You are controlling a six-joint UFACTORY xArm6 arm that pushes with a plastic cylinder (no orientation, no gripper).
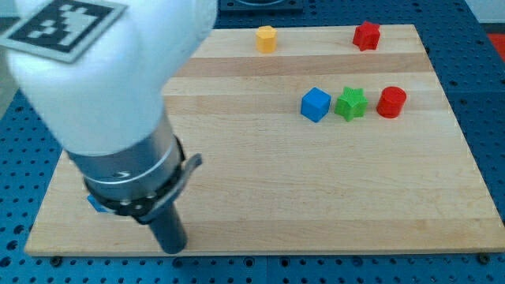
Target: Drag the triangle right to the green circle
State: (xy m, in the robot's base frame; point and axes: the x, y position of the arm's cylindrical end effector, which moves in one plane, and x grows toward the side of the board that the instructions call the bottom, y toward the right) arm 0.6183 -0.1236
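Observation:
My arm fills the view's left, and its dark rod ends at my tip (175,248) near the board's bottom edge. A small blue piece (95,203) peeks out from behind the arm's left side, left of my tip; its shape is hidden. No triangle and no green circle can be made out; the arm covers much of the board's left part. A blue cube (315,104), a green star (351,103) and a red cylinder (391,102) stand in a row at the view's right, far from my tip.
A yellow hexagonal block (267,38) and a red star (366,35) sit near the top edge of the wooden board (316,197). Blue table surface surrounds the board.

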